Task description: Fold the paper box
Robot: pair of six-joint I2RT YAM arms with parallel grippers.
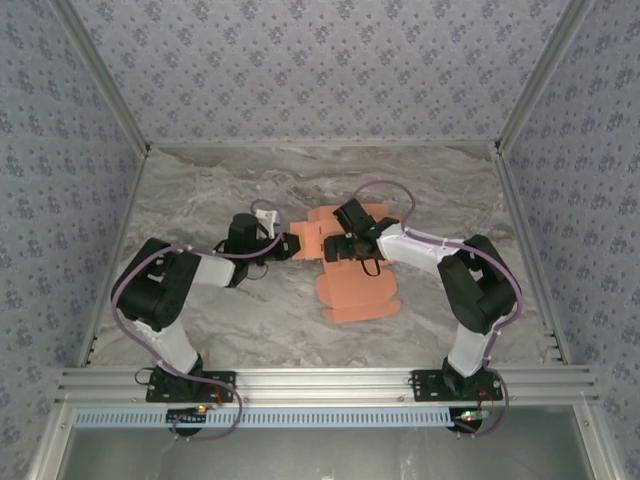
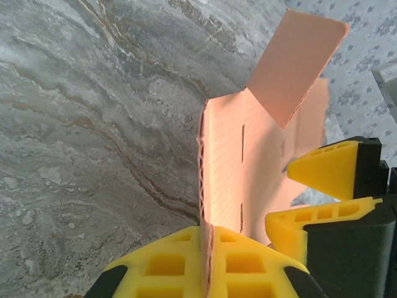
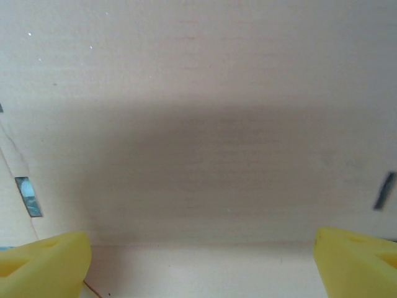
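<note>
Lying central on tabletop [image 1: 200,200]: paper box [image 1: 358,290], salmon-orange blank; left gripper [image 2: 206,239] jaws pinching its upturned left edge; right gripper [image 3: 198,261] jaws spread wide, a panel close before them.

No words, numbers or signs can be read anywhere here. The paper box [image 1: 357,290] is plain orange card with nothing printed on it. The counter [image 1: 200,200] has only gray swirls like stone, and the walls [image 1: 320,60] have little flower shapes, not letters.
</note>
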